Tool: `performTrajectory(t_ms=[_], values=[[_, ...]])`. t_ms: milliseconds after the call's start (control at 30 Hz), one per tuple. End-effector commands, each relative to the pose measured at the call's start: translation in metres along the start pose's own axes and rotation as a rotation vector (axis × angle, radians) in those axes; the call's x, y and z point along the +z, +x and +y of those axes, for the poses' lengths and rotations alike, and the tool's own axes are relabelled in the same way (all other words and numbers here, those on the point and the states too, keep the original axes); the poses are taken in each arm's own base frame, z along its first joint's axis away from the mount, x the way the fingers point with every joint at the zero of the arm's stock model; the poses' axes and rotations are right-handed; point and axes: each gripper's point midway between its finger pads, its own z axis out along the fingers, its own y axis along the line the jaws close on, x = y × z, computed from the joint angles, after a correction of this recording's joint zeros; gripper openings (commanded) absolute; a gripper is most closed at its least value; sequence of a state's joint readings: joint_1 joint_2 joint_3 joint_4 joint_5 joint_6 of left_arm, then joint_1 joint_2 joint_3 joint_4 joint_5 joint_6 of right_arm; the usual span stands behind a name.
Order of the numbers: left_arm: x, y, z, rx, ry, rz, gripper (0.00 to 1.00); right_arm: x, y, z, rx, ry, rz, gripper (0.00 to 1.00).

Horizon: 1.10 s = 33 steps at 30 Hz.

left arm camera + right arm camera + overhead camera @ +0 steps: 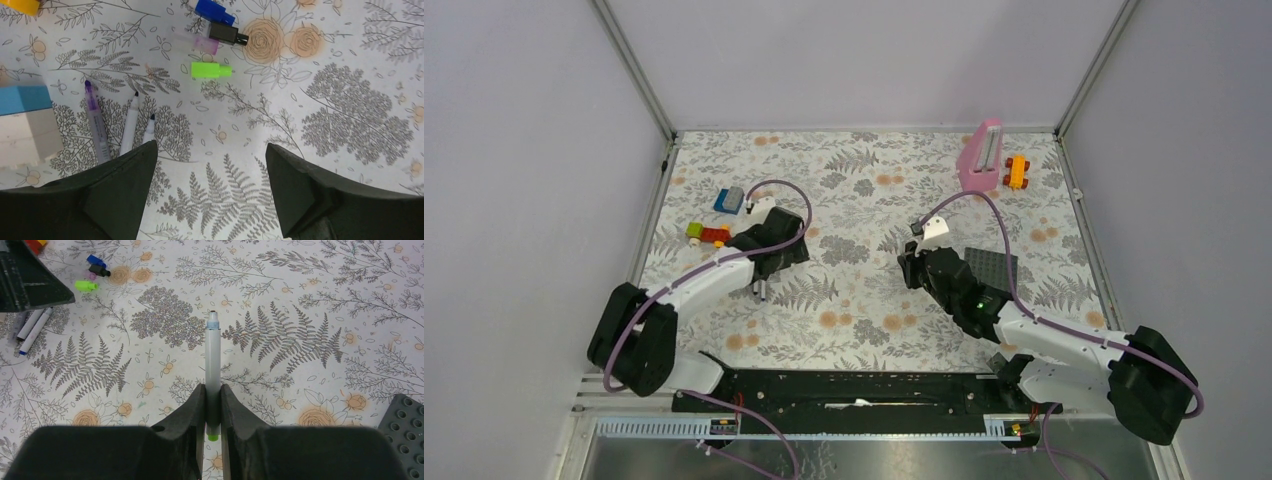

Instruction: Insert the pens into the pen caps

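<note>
- Left claw (pixel 211 152) spread, hovering near the desk's (pixel 874 180) left edge.
- Three pens (pixel 131 125) lie just beside it, green cap (pixel 211 70) beyond.
- Right claw (pixel 213 390) pinches another pen (pixel 214 355).

Lab robot cell: plain walls (pixel 854 60), alu frame (pixel 634 70), floral-cloth table (pixel 864 190).

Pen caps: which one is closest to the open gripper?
The bright green cap, lying alone nearest the left gripper; the blue cap, black cap and pale purple cap cluster farther away.
</note>
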<state>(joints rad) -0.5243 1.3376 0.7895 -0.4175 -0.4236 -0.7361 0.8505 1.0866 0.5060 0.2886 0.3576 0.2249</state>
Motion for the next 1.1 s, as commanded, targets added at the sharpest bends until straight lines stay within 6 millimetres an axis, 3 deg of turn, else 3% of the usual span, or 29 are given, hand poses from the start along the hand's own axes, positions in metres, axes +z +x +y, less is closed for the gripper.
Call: performTrajectory(t_ms=[0,200,367,767,1067], values=[[0.017,-0.029,-0.005,0.021,-0.053,-0.063,0.85,0.003,-0.016,-0.003,-0.001,0.022,-0.049,0.00],[0.052,-0.024,0.000,0.043,-0.075,0.005,0.77,0.003,-0.015,-0.002,0.000,0.014,-0.046,0.00],[0.067,-0.021,0.000,0.056,-0.055,0.038,0.68,0.004,-0.014,-0.001,-0.002,0.006,-0.041,0.00],[0.081,-0.023,-0.001,0.063,-0.034,0.048,0.66,0.005,-0.013,-0.001,-0.003,0.001,-0.037,0.00],[0.086,-0.024,-0.003,0.071,-0.023,0.049,0.58,0.005,-0.013,-0.001,-0.003,-0.001,-0.035,0.00]])
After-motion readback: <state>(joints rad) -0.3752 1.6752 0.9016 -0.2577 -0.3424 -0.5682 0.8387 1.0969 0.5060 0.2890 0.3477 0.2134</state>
